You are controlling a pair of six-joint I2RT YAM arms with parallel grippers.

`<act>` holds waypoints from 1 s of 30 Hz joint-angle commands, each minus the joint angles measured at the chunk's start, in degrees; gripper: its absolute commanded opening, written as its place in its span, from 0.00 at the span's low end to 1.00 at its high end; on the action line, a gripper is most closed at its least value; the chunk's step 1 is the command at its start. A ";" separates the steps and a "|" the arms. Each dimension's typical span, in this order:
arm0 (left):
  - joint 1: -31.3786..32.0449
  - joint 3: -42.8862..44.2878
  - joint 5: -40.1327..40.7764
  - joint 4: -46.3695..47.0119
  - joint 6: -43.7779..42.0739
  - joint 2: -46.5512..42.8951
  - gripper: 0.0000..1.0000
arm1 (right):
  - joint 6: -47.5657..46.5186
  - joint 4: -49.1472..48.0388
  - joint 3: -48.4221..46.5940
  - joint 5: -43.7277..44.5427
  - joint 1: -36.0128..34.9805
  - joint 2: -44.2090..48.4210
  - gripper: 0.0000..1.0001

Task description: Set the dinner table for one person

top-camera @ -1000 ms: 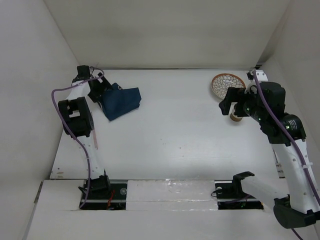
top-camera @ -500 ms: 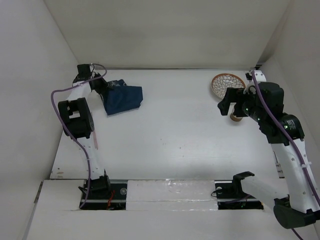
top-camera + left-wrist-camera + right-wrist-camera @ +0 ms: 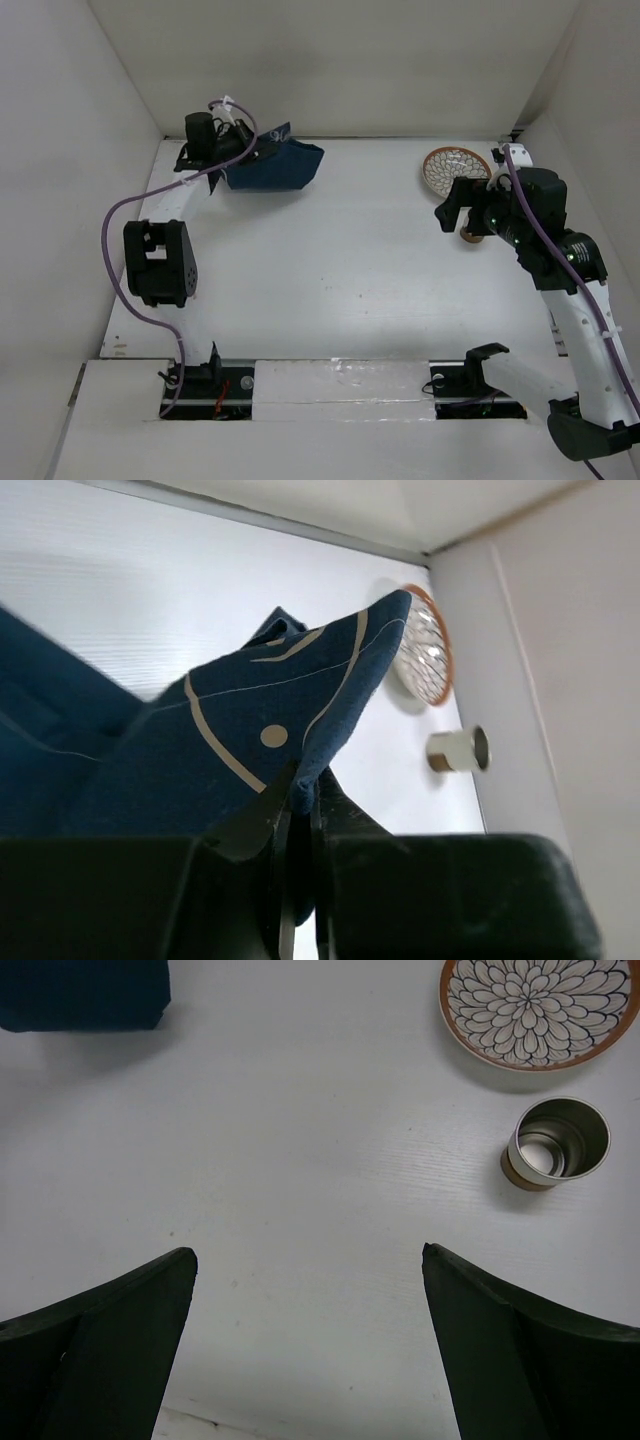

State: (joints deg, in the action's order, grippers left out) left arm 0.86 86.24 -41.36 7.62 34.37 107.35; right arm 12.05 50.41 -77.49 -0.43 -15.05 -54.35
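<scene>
The dinner table [image 3: 340, 260] is a wide white tabletop. My left gripper [image 3: 258, 150] is shut on a corner of the navy blue placemat [image 3: 283, 168] and holds it lifted toward the back, left of centre. In the left wrist view that cloth corner [image 3: 250, 730] is pinched between the closed jaws of the left gripper [image 3: 305, 785], and the rest hangs down. My right gripper [image 3: 455, 210] stands open over the right side, with nothing between its fingers [image 3: 120, 1310] in the right wrist view.
A floral-patterned plate [image 3: 452, 168] with an orange rim lies at the far right, and a small metal cup [image 3: 468, 236] stands just in front of it. Both show in the right wrist view, plate [image 3: 540, 1005] and cup [image 3: 556, 1143]. White walls enclose the table.
The left gripper has shut on the placemat and raised it off the table, swinging it toward the back and right. The right arm has barely moved.
</scene>
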 commanded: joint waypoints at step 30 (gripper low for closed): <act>27.73 -19.18 43.75 -34.59 10.01 -33.10 1.00 | -3.00 -26.86 12.19 -27.32 -3.58 -23.15 0.98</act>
State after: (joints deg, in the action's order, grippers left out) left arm 31.46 65.54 -1.80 -14.20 40.10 71.35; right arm 11.70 29.52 -64.14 -17.15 -17.10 -71.88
